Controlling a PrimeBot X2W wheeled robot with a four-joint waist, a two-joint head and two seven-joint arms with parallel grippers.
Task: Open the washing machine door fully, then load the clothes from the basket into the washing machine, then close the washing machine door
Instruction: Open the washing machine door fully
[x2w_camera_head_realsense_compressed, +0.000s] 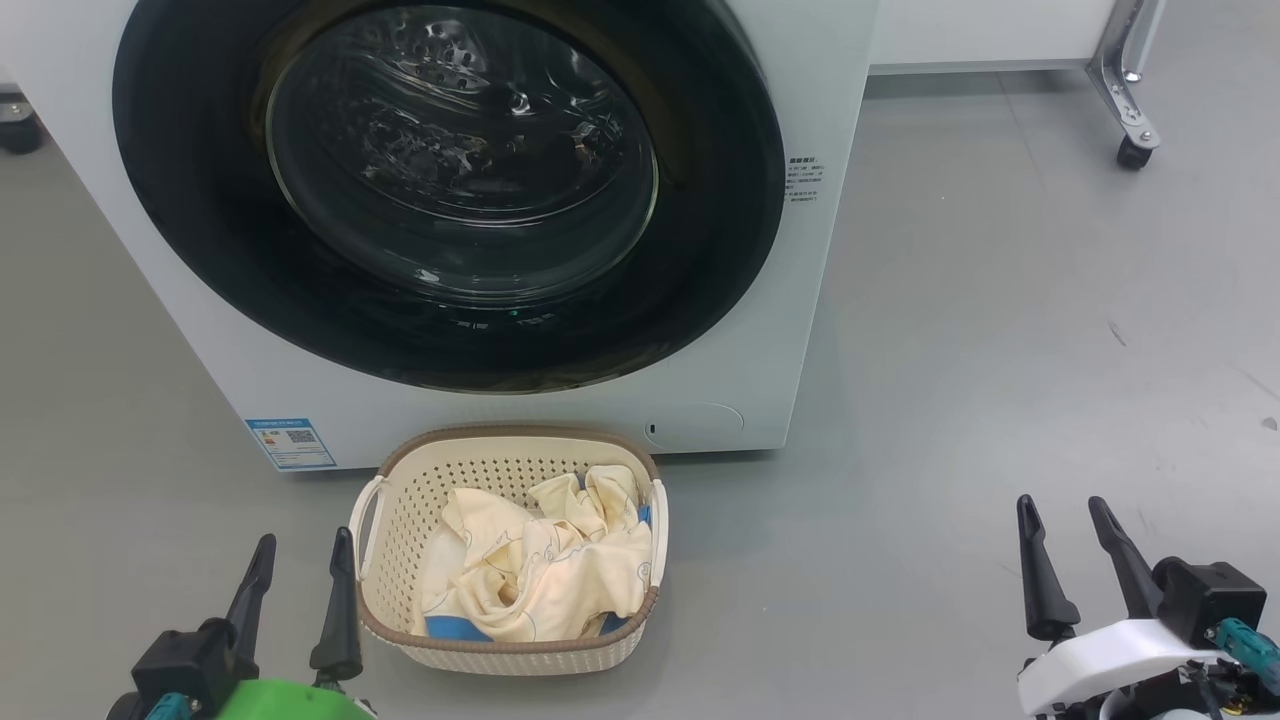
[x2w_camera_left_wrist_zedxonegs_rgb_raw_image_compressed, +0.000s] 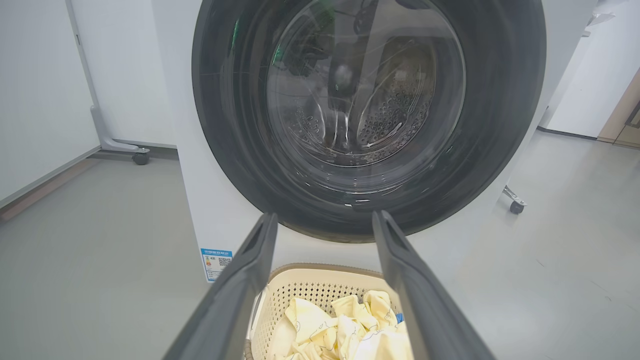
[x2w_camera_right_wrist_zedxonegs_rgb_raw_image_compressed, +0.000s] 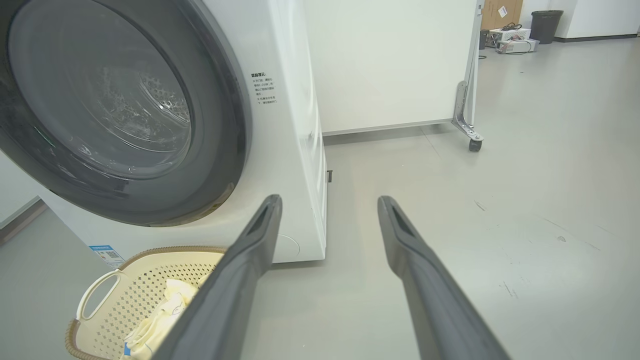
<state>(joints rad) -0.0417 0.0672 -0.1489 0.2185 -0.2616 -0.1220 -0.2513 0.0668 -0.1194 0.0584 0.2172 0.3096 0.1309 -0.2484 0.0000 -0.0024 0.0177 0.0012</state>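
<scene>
Lower corners: both my jaws spread, empty; bottom centre, basket (x2w_camera_head_realsense_compressed: 405, 530) of clothes (x2w_camera_head_realsense_compressed: 545, 575) before shut washing machine door (x2w_camera_head_realsense_compressed: 200, 230).

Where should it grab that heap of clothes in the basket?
Best bet: the bunched ridge standing highest in the clothes, pinched from straight above. The basket walls fence the heap on every side, leaving just its open top, and a raised fold gives the open left pincer something to close around.
</scene>
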